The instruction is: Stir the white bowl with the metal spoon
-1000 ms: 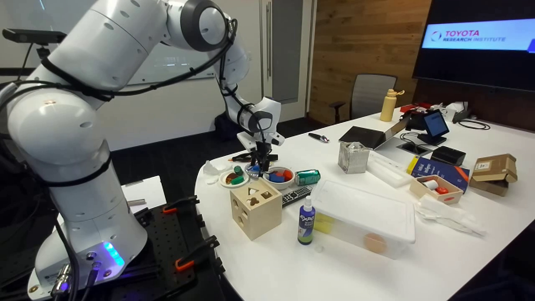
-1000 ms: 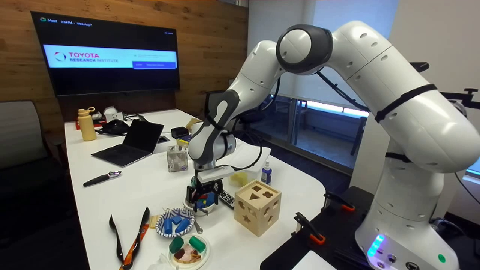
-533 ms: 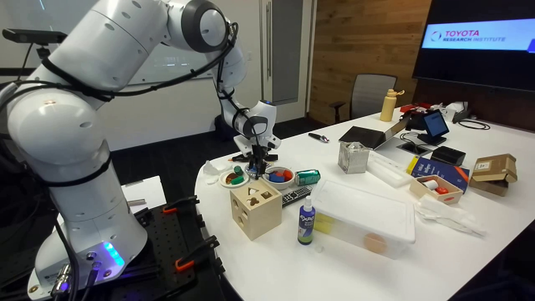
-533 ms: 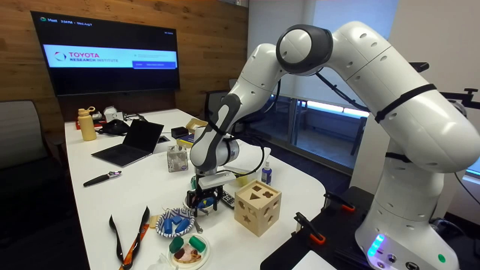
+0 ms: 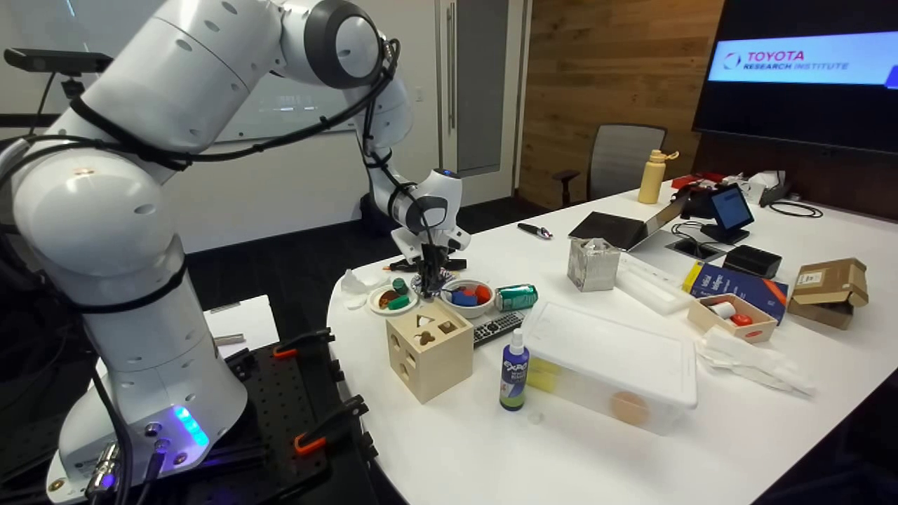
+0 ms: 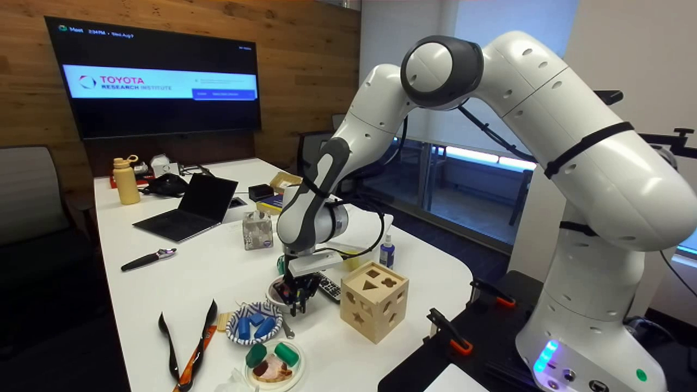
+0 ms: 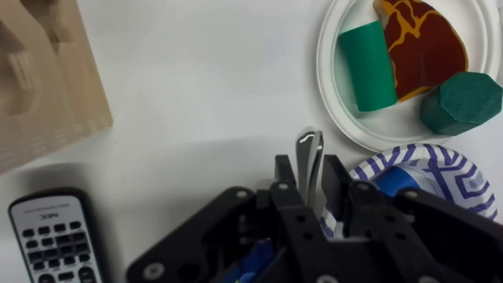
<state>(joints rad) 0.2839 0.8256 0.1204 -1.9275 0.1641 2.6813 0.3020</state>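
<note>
The white bowl [image 5: 468,309] holds red and blue pieces; in the wrist view it is mostly hidden behind my gripper. My gripper [image 7: 308,159] points down at the bowl's edge, its fingers partly closed around the metal spoon. The thin grey handle of the metal spoon [image 7: 303,159] runs between the pads, with a narrow gap still visible beside the right pad [image 7: 332,173]. A lighter metal strip lies against it; I cannot tell whether this is a second handle. In an exterior view a dark metal handle [image 6: 288,330] rests on the table beside the patterned bowl.
Close by stand a blue-and-white patterned bowl [image 6: 255,323] with blue blocks and a plate [image 7: 349,122] with green blocks. The wooden shape box [image 6: 375,305], the remote [image 7: 55,236] and a green can [image 5: 516,297] are near too. Black tongs [image 6: 188,354] lie farther off.
My gripper has shifted slightly and come lower at the white bowl's edge. Its fingers, wide apart before, have drawn much closer together around the handle.
</note>
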